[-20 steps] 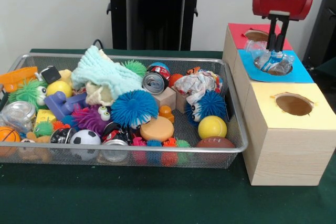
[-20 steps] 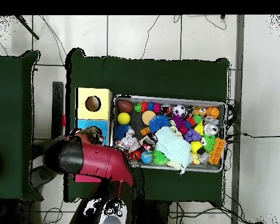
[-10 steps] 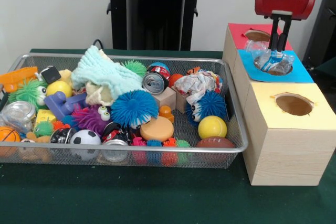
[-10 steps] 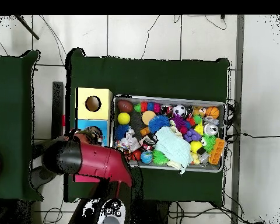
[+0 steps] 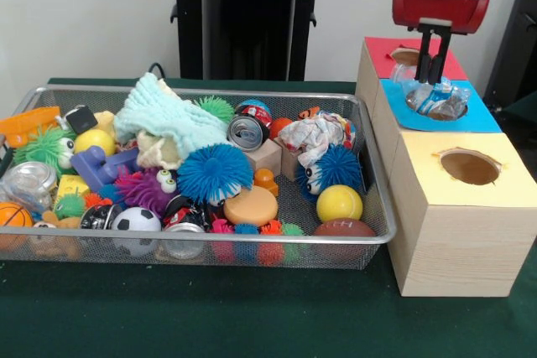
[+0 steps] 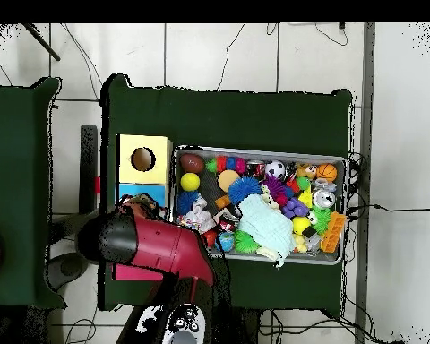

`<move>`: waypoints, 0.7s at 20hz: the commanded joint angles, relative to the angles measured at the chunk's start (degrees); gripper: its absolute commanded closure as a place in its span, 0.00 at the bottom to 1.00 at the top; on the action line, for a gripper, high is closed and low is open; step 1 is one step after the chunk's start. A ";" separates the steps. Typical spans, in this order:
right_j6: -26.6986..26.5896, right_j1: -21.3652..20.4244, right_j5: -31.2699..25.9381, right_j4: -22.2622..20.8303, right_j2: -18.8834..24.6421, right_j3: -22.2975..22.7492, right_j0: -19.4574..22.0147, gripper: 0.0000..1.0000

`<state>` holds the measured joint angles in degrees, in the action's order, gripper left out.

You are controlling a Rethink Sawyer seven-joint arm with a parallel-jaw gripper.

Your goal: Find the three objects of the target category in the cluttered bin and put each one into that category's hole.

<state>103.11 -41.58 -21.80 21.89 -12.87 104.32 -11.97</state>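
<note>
The gripper (image 5: 432, 69) hangs just over the blue hole (image 5: 440, 105) of the box (image 5: 453, 232), its two dark fingers (image 5: 424, 56) close together with no object between them, so it reads as released and empty. Directly below, at its six o'clock, a crumpled clear bottle (image 5: 434, 96) with a blue and white label sits in the mouth of the blue hole, part of it poking above the rim; it has not dropped through.

The red hole (image 5: 409, 56) lies at the gripper's eleven o'clock, the yellow hole (image 5: 469, 166) at five o'clock; both look empty from the front.

Out at eight o'clock stands the bin (image 5: 373, 207), full. Near its middle lies a can (image 5: 247, 132); a second can (image 5: 183, 239) sits by the front rim, and a clear jar (image 5: 25, 184) at the far left. Balls, spiky toys and a cloth (image 5: 168, 119) cover the rest.

My judgement: one piece is delivered, or nearly, if the bottle sinks. Whether any went in already cannot be told. If the blue hole takes crushed containers, further pieces probably remain in the bin to be dug out.
</note>
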 commanded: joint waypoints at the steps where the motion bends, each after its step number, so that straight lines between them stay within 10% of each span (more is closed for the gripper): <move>1: 12.24 -1.56 -0.12 1.75 3.91 3.40 0.65 1.00; 14: 13.52 -3.77 -1.13 2.44 3.45 5.61 -1.02 1.00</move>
<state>103.11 -44.83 -21.81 21.94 -12.86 105.55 -13.60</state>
